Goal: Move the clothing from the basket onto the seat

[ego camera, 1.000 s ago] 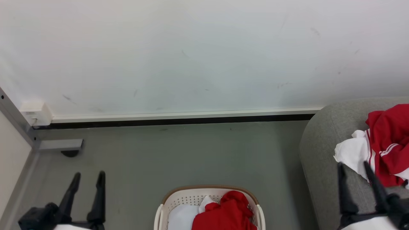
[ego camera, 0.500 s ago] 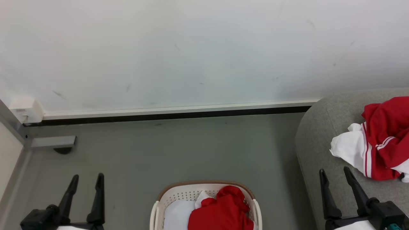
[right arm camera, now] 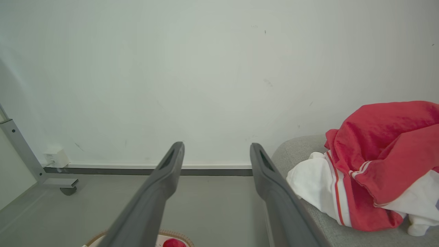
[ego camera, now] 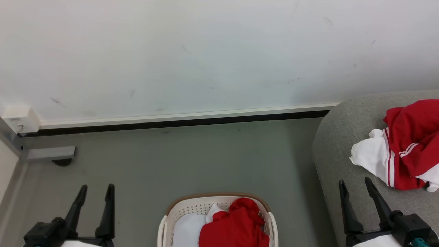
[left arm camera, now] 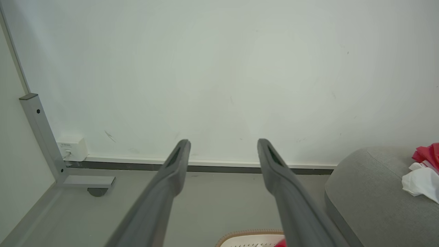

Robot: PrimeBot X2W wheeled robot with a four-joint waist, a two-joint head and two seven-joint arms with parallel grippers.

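Observation:
A white perforated basket (ego camera: 178, 213) with a brown rim stands on the floor at the bottom middle of the head view. Red clothing (ego camera: 236, 226) lies in it beside a plain white pad (ego camera: 187, 233). Another red and white garment (ego camera: 404, 147) with striped trim lies on the grey sofa (ego camera: 339, 137) at the right, and it shows large in the right wrist view (right arm camera: 377, 164). My left gripper (ego camera: 96, 187) is open at the lower left, holding nothing. Over the sofa's front edge my right gripper (ego camera: 355, 180) is open and holds nothing, just short of the garment.
A pale wall with a dark baseboard (ego camera: 178, 121) runs across the back. A grey metal frame leg (ego camera: 51, 152) with a caster and a white outlet box (ego camera: 20, 118) sit at the far left. Grey floor (ego camera: 192, 161) lies between the basket and the wall.
The head view has shifted, so the whole scene sits upper left of where it was. My right gripper has drawn back from the garment on the sofa and sits lower in the view.

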